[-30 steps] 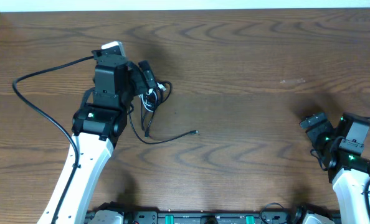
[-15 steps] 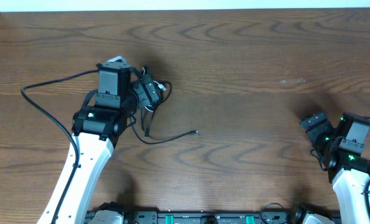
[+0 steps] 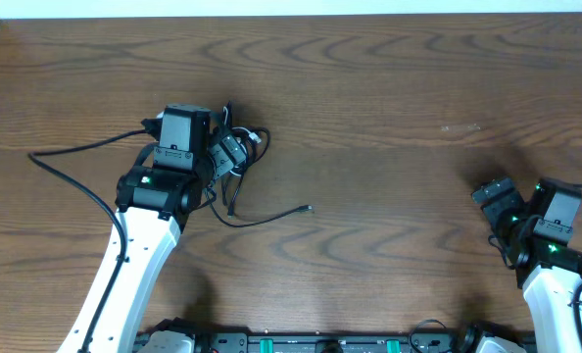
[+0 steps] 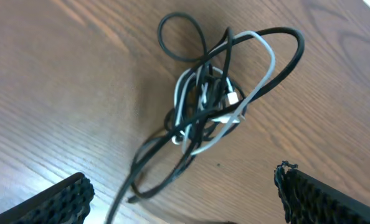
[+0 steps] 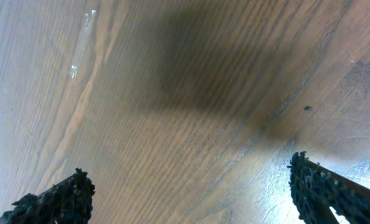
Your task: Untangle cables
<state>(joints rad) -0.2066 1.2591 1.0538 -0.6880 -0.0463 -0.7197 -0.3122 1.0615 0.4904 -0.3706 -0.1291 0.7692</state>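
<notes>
Shows left end effector (image 3: 230, 151), wide and empty, newly swung in above knotted bundle of thin black and white cables (image 4: 203, 115), unmoved at left of brown wooden desk (image 3: 389, 98); grasp pending.

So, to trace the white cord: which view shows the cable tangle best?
Left wrist: the cable tangle lies mid-frame, white cord traceable. Overhead shows it small, partly under the left gripper. Right wrist: only table.

Overhead looks down; left wrist closely shares the cables (image 4: 207, 112).
</notes>
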